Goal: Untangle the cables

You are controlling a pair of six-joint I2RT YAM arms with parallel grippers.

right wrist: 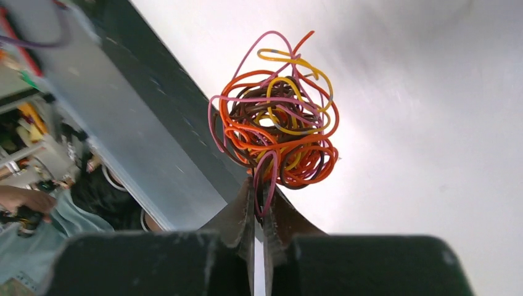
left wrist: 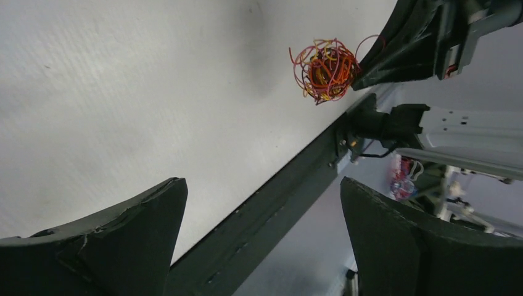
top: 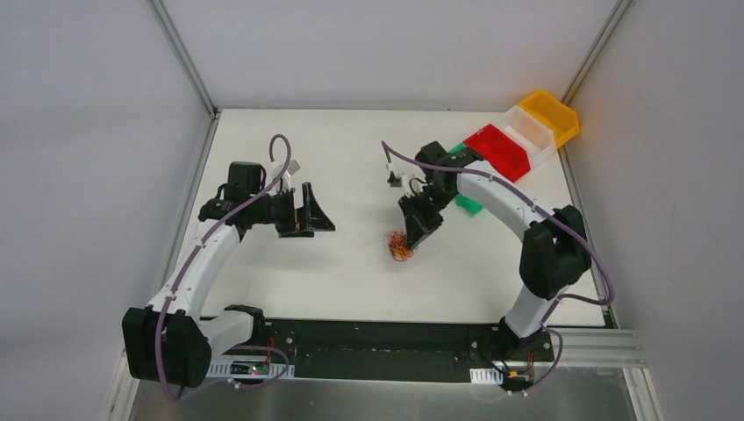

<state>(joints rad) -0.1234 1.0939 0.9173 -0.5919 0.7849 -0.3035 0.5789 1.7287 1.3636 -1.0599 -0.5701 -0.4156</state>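
Over the table (top: 351, 272), right fingers (right wrist: 239, 214) pinch the cables (right wrist: 277, 129).

Two arms stood at the near edge of the worktop (top: 351, 281): one left arm (top: 203, 259) and one right arm (top: 526, 210). Each carried one gripper, the left gripper (top: 323, 210) and the right gripper (top: 409, 239), and each gripper had two fingers (left wrist: 123, 246), four in all. One tangle of cables (top: 400, 246) showed four colours: orange-red, yellow, pink and dark brown. Its strands could not be counted. Four bins sat at the far right corner: one red bin (top: 498, 151), one clear bin (top: 531, 132), one orange bin (top: 551, 116) and one green bin (top: 470, 204), partly hidden by the right arm.
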